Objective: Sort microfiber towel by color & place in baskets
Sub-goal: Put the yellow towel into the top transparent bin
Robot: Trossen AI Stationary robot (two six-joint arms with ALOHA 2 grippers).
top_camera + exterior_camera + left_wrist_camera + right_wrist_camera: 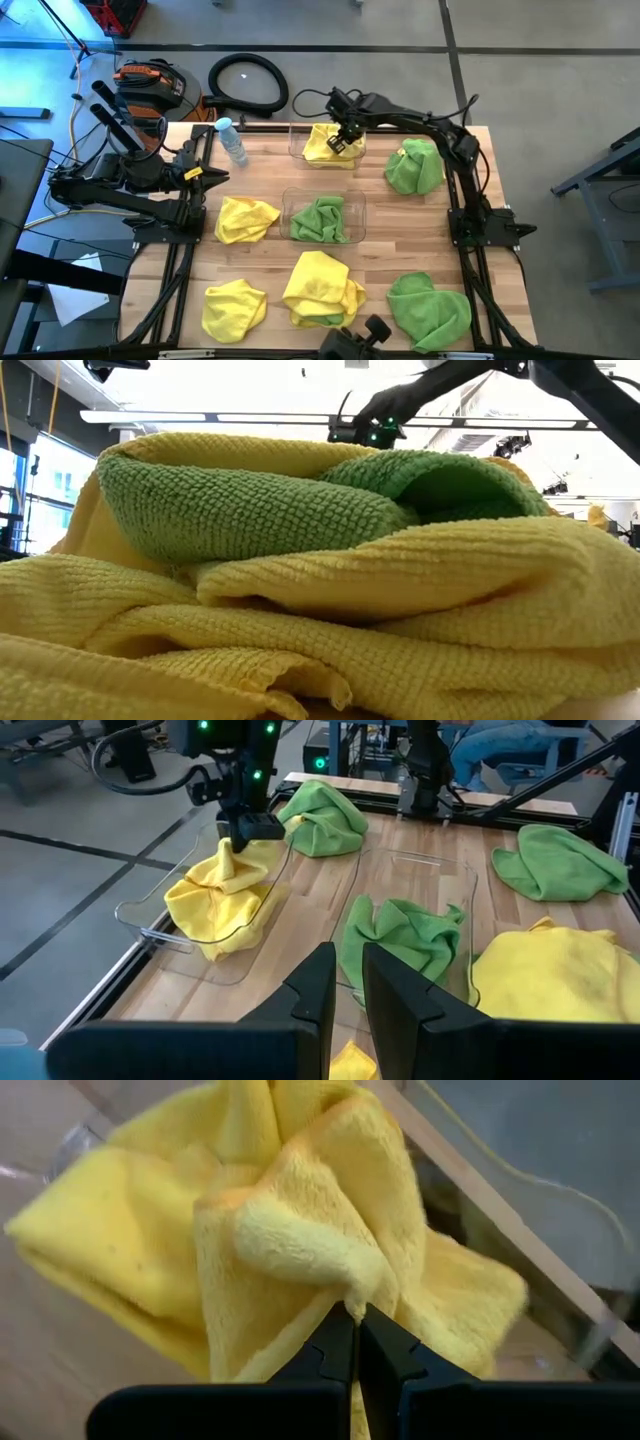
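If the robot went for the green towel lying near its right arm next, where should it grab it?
Probably from straight above, on a raised fold near the middle of the green towel. It lies crumpled in a soft heap on the bare wooden table, so its ridges stand up for two fingers to pinch. The right tool is nearest, now shut on a yellow towel over the far basket.

Low view: towel pile (320,610) blocks table, baskets hidden.

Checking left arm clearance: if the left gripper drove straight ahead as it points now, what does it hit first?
Likely the near wall of the clear basket holding a green towel; the left gripper points at it. Depth is uncertain.
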